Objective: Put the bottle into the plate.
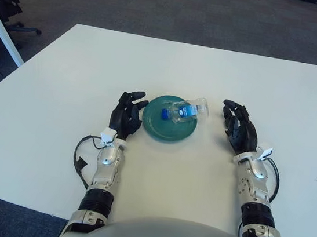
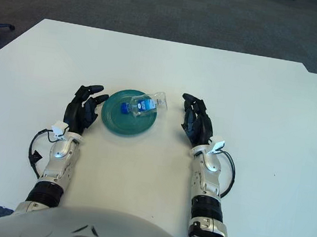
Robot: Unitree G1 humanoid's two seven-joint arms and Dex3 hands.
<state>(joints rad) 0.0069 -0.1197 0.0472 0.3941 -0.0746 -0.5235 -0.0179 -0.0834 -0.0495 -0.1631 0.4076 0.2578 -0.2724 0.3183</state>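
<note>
Clear bottle [image 1: 186,110] lying on green plate [image 1: 168,127].

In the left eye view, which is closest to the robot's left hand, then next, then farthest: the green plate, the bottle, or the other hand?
From the left hand:
1. The green plate, just to its right, closest.
2. The bottle, lying on its side over the plate's far right rim.
3. The right hand, beyond the plate on the right, farthest.
</note>
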